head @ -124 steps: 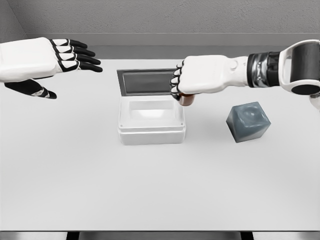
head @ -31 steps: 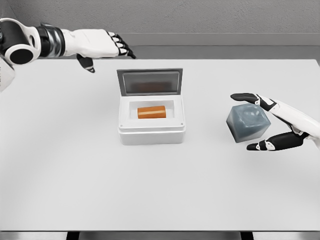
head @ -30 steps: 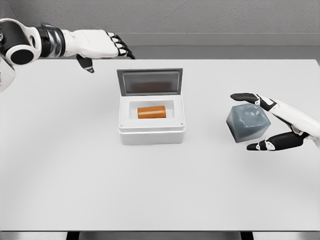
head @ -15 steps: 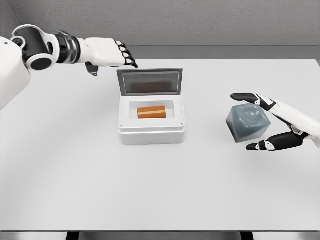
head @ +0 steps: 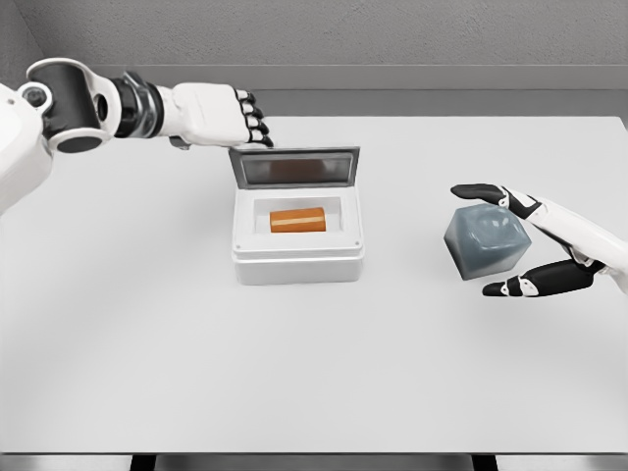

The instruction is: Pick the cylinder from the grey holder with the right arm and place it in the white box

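Orange cylinder [head: 296, 221] lay inside white box [head: 297, 253] at centre, left hand [head: 228, 115] curled on its lid [head: 294, 167], right hand [head: 549, 245] spread beside grey holder [head: 487, 239]

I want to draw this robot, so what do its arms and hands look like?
Both arms are glossy white. The left hand is white with black fingers, behind a dark ribbed wrist and a round black-and-white joint. The right hand is white too, with black fingers marked by small white patches.
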{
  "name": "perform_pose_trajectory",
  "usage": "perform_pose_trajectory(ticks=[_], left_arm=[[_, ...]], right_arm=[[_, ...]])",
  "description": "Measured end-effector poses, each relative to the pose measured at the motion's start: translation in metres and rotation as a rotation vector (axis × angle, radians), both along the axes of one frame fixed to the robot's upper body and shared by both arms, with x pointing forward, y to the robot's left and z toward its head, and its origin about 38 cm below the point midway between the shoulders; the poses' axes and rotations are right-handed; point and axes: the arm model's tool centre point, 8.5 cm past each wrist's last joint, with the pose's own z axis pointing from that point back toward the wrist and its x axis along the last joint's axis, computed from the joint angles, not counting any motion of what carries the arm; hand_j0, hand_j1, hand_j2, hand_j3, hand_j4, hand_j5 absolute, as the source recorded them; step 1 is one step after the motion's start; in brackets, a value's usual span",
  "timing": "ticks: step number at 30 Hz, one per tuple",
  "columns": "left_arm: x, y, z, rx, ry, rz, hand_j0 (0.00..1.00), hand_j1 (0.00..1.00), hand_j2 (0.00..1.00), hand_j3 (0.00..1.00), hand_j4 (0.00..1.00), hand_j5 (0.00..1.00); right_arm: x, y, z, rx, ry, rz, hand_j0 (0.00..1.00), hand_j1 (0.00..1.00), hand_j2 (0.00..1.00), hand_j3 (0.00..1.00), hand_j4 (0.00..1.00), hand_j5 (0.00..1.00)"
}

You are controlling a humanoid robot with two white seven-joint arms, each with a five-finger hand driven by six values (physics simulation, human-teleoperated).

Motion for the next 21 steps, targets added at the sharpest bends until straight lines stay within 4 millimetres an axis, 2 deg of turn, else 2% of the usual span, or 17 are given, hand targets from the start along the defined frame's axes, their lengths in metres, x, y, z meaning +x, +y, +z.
perform_pose_trajectory(ticks=[2,4,6,7,8,9,10,12,14,17,21], left_arm=[[-0.004,0.011,0.008,-0.024,-0.005,0.008,1.00,1.00,1.00,1.00,1.00,1.00],[0.007,0.035,0.021,-0.113,0.022,0.077,1.00,1.00,1.00,1.00,1.00,1.00],[0.013,0.055,0.023,-0.205,0.074,0.133,1.00,1.00,1.00,1.00,1.00,1.00],[0.013,0.064,0.014,-0.247,0.115,0.155,1.00,1.00,1.00,1.00,1.00,1.00],[0.009,0.074,-0.008,-0.283,0.175,0.185,1.00,1.00,1.00,1.00,1.00,1.00],[0.006,0.086,-0.017,-0.314,0.202,0.211,1.00,1.00,1.00,1.00,1.00,1.00],[0.005,0.098,-0.015,-0.335,0.204,0.235,1.00,1.00,1.00,1.00,1.00,1.00],[-0.004,0.124,-0.033,-0.344,0.244,0.293,1.00,1.00,1.00,1.00,1.00,1.00],[-0.007,0.143,-0.031,-0.352,0.239,0.328,1.00,1.00,1.00,1.00,1.00,1.00],[-0.012,0.158,-0.035,-0.354,0.246,0.360,1.00,1.00,1.00,1.00,1.00,1.00],[-0.012,0.164,-0.032,-0.356,0.239,0.371,1.00,1.00,1.00,1.00,1.00,1.00]], right_arm=[[0.000,0.000,0.000,0.000,0.000,0.000,1.00,1.00,1.00,1.00,1.00,1.00],[0.000,0.000,0.000,0.001,0.000,0.001,1.00,1.00,1.00,1.00,1.00,1.00],[0.000,0.000,0.000,0.001,0.000,0.001,1.00,1.00,1.00,1.00,1.00,1.00],[0.000,0.000,0.000,0.001,0.000,0.001,1.00,1.00,1.00,1.00,1.00,1.00],[0.000,0.000,0.000,0.001,0.000,0.001,1.00,1.00,1.00,1.00,1.00,1.00],[0.000,0.000,0.000,0.001,0.000,0.001,1.00,1.00,1.00,1.00,1.00,1.00],[0.000,0.000,0.000,0.001,0.000,0.001,1.00,1.00,1.00,1.00,1.00,1.00],[0.000,0.000,0.000,0.001,0.000,0.001,1.00,1.00,1.00,1.00,1.00,1.00],[0.000,0.000,0.000,0.000,0.000,0.001,1.00,1.00,1.00,1.00,1.00,1.00],[0.000,0.000,0.000,0.000,0.000,0.001,1.00,1.00,1.00,1.00,1.00,1.00],[0.000,0.000,0.000,0.001,-0.001,0.001,1.00,1.00,1.00,1.00,1.00,1.00]])
